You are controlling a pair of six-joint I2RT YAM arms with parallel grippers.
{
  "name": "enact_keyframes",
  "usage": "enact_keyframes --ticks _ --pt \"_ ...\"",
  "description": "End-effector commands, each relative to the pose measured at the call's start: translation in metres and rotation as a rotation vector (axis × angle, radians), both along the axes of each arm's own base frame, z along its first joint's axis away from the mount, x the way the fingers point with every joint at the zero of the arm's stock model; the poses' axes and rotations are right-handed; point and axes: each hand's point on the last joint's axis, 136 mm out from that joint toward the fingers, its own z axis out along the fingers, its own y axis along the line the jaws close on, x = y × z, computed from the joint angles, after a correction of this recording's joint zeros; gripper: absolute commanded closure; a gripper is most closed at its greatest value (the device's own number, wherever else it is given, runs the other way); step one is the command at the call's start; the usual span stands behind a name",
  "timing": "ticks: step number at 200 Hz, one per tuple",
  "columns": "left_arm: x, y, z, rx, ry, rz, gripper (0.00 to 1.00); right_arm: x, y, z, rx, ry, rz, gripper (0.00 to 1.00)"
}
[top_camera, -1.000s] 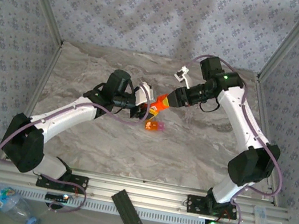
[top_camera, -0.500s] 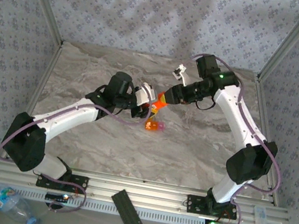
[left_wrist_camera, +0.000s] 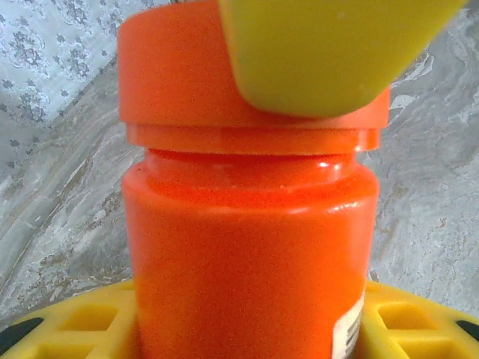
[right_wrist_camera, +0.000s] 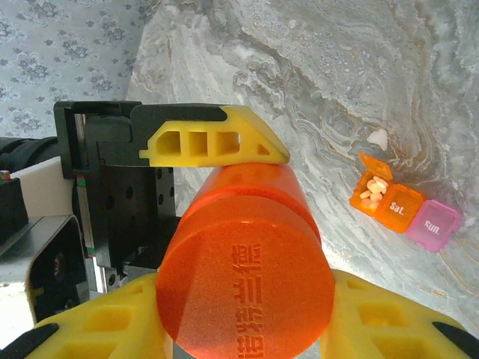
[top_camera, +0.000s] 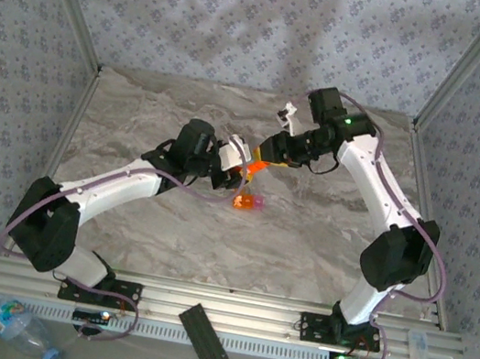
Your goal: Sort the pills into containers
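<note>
The orange pill bottle (top_camera: 255,164) hangs above the table's middle, held between both arms. My left gripper (top_camera: 240,167) is shut on its body (left_wrist_camera: 247,254), yellow fingers (left_wrist_camera: 75,321) on either side. My right gripper (top_camera: 269,154) is shut on its cap (right_wrist_camera: 247,288), which faces the right wrist camera. The left gripper's yellow finger (right_wrist_camera: 213,142) lies along the bottle behind the cap. On the table below lies the small organiser (top_camera: 246,202): an open orange compartment with pale pills (right_wrist_camera: 372,188), a shut orange one, and a pink one (right_wrist_camera: 434,224).
A black flat bar (top_camera: 204,338) lies on the rail at the near edge. A plastic water bottle (top_camera: 19,325) lies at the bottom left. Aluminium frame posts and patterned walls close in the marble table (top_camera: 322,241) on three sides.
The right arm has edged left, and the bottle held by both grippers has hardly moved. The left arm has edged right. Both grips are unchanged.
</note>
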Motion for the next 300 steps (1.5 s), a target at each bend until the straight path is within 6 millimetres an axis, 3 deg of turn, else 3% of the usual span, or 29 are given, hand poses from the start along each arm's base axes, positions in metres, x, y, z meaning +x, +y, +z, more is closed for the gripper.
enact_keyframes --ticks 1,95,124,156,190,239,268,300 --pt "-0.002 -0.024 0.065 -0.177 -0.177 -0.061 1.0 -0.005 0.014 0.007 0.013 0.014 0.014 0.52" --pt "0.013 -0.02 0.069 -0.25 -0.149 -0.006 1.0 -0.002 0.002 0.047 0.028 -0.088 -0.015 0.22" --pt "0.021 -0.014 0.073 -0.313 -0.133 0.03 1.0 -0.001 -0.009 0.062 0.042 -0.134 -0.043 0.15" --pt "0.028 -0.01 0.073 -0.354 -0.112 0.057 1.0 0.0 -0.028 0.092 0.117 -0.214 -0.102 0.03" --pt "0.032 -0.004 0.077 -0.406 -0.09 0.081 1.0 0.005 -0.053 0.115 0.178 -0.276 -0.188 0.02" --pt "0.031 -0.003 0.09 -0.542 -0.009 0.052 1.0 0.033 -0.077 0.129 0.227 -0.526 -0.387 0.04" --pt "0.025 -0.009 0.094 -0.598 0.055 0.006 1.0 0.037 -0.076 0.133 0.252 -0.602 -0.41 0.04" --pt "0.018 -0.015 0.099 -0.651 0.115 -0.051 1.0 0.031 -0.058 0.14 0.271 -0.661 -0.333 0.05"
